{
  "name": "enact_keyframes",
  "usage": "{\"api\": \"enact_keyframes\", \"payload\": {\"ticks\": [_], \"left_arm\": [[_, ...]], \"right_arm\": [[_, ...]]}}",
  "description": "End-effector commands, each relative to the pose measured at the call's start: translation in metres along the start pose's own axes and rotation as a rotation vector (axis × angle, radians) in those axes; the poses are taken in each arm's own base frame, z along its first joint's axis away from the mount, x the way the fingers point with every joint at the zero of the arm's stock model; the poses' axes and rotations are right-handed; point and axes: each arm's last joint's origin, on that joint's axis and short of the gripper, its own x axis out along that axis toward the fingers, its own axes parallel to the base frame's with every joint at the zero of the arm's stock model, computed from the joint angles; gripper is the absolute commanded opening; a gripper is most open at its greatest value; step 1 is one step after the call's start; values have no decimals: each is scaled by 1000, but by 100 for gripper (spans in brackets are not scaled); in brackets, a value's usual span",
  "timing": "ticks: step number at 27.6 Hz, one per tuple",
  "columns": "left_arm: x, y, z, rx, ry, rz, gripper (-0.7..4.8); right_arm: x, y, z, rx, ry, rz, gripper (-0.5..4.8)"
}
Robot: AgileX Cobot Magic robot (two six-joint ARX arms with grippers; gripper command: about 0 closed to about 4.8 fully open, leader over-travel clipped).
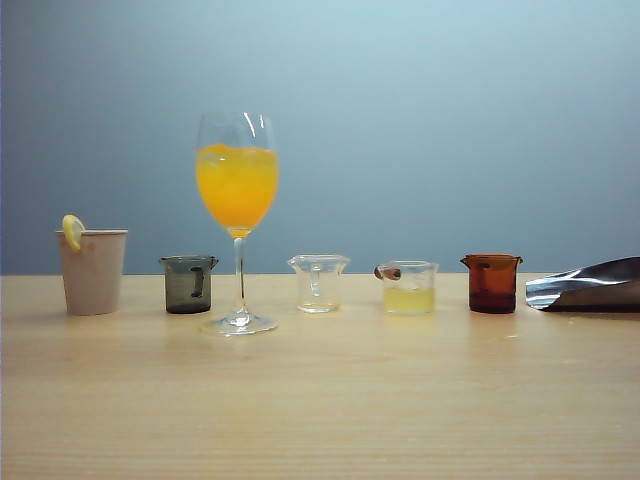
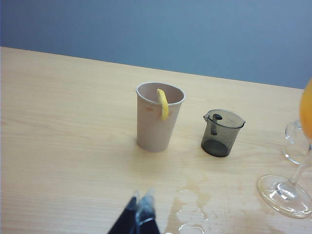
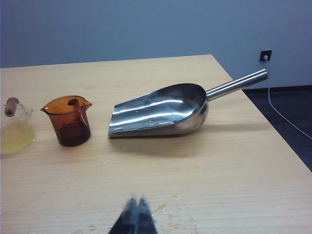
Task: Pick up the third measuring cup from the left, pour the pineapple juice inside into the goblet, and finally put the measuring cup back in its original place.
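Exterior view: wooden table [image 1: 320,400], blue wall [image 1: 450,120]; left pincer [image 2: 139,204] and right pincer [image 3: 136,207] clenched.

four measuring cups [image 1: 319,283], one goblet [image 1: 238,200]

The desk [image 1: 320,400] looks like pale wood with fine lines, smooth and matt. The goblet [image 1: 238,180] is clear shiny glass. The third measuring cup [image 1: 408,287] looks like clear plastic. The brown cup [image 3: 68,120] is see-through and glossy. The grey cup [image 2: 221,132] is smoky and see-through. The paper cup [image 2: 158,116] looks matt. The scoop [image 3: 163,109] is shiny metal like a mirror.
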Motion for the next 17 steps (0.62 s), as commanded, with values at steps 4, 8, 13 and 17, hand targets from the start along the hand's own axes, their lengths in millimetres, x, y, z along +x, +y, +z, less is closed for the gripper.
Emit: {"api": "enact_keyframes", "payload": {"ticks": [4, 8, 13, 17], "left_arm": [[0, 0, 2, -2, -13, 2, -5], [0, 0, 2, -3, -14, 1, -5], [-5, -4, 21, -26, -59, -40, -6], [-17, -11, 57, -26, -24, -65, -6]], "right_arm": [[0, 0, -1, -3, 3, -10, -9], [0, 0, 1, -2, -15, -9, -9], [-6, 1, 21, 0, -53, 24, -9], [-14, 3, 58, 0, -55, 37, -9]]}}
